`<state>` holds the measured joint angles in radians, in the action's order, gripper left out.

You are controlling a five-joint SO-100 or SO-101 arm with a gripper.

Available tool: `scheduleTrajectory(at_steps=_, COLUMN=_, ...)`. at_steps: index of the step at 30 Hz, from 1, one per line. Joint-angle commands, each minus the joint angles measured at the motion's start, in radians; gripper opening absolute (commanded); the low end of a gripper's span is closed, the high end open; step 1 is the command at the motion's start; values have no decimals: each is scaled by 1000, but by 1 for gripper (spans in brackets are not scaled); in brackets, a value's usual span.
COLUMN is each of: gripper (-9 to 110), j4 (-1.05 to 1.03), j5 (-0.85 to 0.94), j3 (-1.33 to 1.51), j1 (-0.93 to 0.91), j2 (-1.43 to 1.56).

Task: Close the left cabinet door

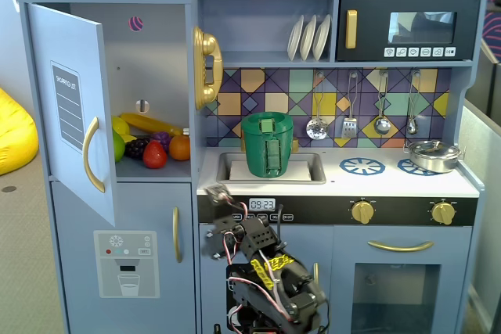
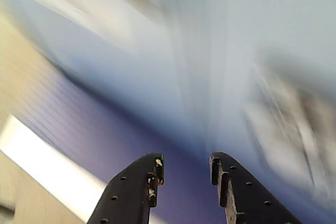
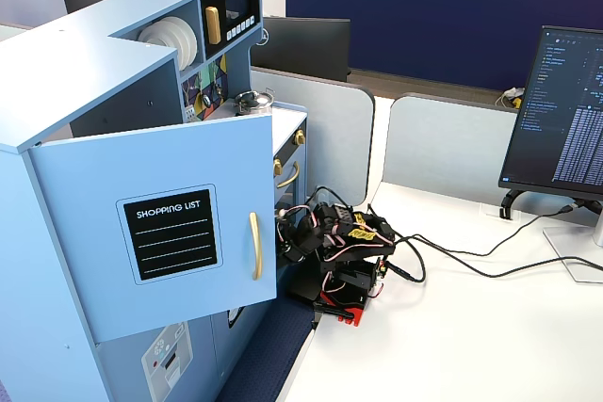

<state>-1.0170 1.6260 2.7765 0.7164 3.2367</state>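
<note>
The left cabinet door is light blue with a "SHOPPING LIST" chalkboard panel and a curved gold handle. It stands swung wide open at the kitchen's upper left. It also shows in a fixed view from the side, sticking out toward the table. My arm is folded low in front of the kitchen's middle. My gripper points up and left, well right of and below the door, and also shows in the side view. In the blurred wrist view the gripper is open and empty.
Toy fruit lies in the open cabinet. A gold phone hangs beside it. A green pot sits in the sink. The ice-dispenser door is below. A monitor and cables are on the white table.
</note>
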Motion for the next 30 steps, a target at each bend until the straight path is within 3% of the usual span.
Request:
scheduleTrajectory(at_steps=1, gripper=0, j4=74, j5=173, j3=-161, j1=265, j2=17)
scheduleTrajectory(at_steps=8, gripper=0, j4=249, j5=485, j3=-354, j1=650, j2=-176)
scheduleTrajectory(at_steps=17, gripper=0, j4=495, j5=523, j3=-522, j1=923, j2=-471)
scheduleTrajectory(at_steps=30, gripper=0, j4=765, j5=627, j3=-859, j1=994, j2=-996)
